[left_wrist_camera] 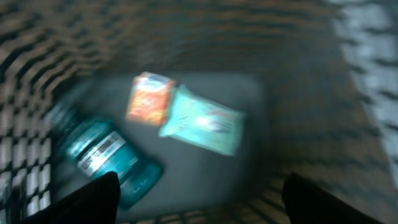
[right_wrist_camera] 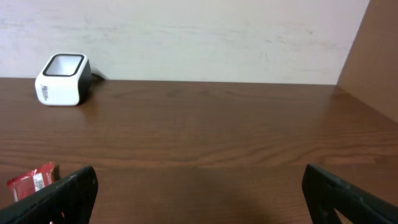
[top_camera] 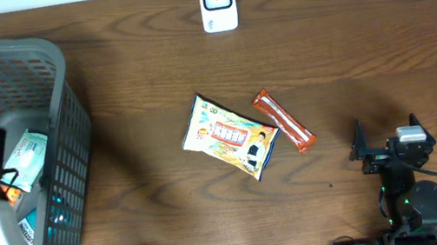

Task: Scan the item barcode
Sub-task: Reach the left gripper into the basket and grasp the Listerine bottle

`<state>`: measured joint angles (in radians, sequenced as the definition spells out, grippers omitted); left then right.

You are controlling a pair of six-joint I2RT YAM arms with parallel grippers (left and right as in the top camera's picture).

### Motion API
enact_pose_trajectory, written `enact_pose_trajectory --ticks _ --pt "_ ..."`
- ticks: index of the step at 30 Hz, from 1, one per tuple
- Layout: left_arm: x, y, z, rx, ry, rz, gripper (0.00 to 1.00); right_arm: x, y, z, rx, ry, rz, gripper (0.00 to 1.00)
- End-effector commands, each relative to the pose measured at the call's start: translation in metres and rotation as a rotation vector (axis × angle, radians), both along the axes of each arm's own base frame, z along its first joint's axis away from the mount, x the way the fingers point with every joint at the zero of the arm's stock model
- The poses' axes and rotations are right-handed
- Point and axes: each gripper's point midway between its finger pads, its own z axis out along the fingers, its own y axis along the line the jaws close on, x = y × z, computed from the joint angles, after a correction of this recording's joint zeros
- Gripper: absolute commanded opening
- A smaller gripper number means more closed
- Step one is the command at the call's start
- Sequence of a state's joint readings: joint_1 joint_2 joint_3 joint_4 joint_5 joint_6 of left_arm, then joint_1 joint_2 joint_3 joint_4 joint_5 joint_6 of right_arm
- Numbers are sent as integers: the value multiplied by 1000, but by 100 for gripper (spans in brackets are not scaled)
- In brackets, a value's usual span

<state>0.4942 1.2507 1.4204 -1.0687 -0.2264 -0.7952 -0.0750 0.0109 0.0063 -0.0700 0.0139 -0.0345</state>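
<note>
Your left gripper [left_wrist_camera: 208, 205] hangs over the basket [top_camera: 69, 120] with its fingers spread wide and nothing between them. The wrist view is blurred, so take it slowly.

Directly under the fingers and a little ahead lies a mint-green packet [left_wrist_camera: 202, 120]. An orange packet [left_wrist_camera: 149, 98] touches its far-left corner. Off toward your left finger, a teal bottle [left_wrist_camera: 102, 155] lies on its side, showing a pale label that may carry the barcode, though it is too smeared to tell.

My read is that you're about to pick one of these, or you've just finished here. If you're picking, the mint packet sits closest to centre. Come straight down, keep both fingers clear of the mesh wall, and close across its short side so the printed face stays uncovered.

The scanner [top_camera: 217, 2] is well away from this gripper, across the table toward the far edge. Whatever you lift should arrive with its code turned to that window.

Your right gripper [top_camera: 387, 141] is also fully open and empty, held well above the table at the near edge. A snack bag [top_camera: 231, 135] and a red bar [top_camera: 283, 120] lie side by side between it and the scanner, within easier reach of that arm.
</note>
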Motion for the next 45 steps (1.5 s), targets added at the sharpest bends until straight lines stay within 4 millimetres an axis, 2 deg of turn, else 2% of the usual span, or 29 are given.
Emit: enact_pose_trajectory --ticks 1,4,9,11,15,28,37,39,45 --pt "-17 14 -37 -152 46 238 84 0 0 0 -8 0 4 99" --pt "-26 12 -67 -251 152 300 84 0 0 0 -7 -1 4 99" --pt "-29 11 -105 -327 275 357 84 0 0 0 -8 0 4 99" --pt "-37 7 -125 -355 327 416 84 0 0 0 -8 0 4 99" --pt "-44 5 -155 -366 358 450 85 0 0 0 -8 0 4 99" --pt "-68 12 -219 -375 331 521 100 0 0 0 -7 0 4 99" --pt "-73 8 -255 -356 290 515 100 0 0 0 -7 -1 4 99" --pt "-73 8 -260 -351 279 514 95 0 0 0 -7 0 4 99" --pt "-75 6 -264 -351 282 511 59 0 0 0 -8 0 4 99"
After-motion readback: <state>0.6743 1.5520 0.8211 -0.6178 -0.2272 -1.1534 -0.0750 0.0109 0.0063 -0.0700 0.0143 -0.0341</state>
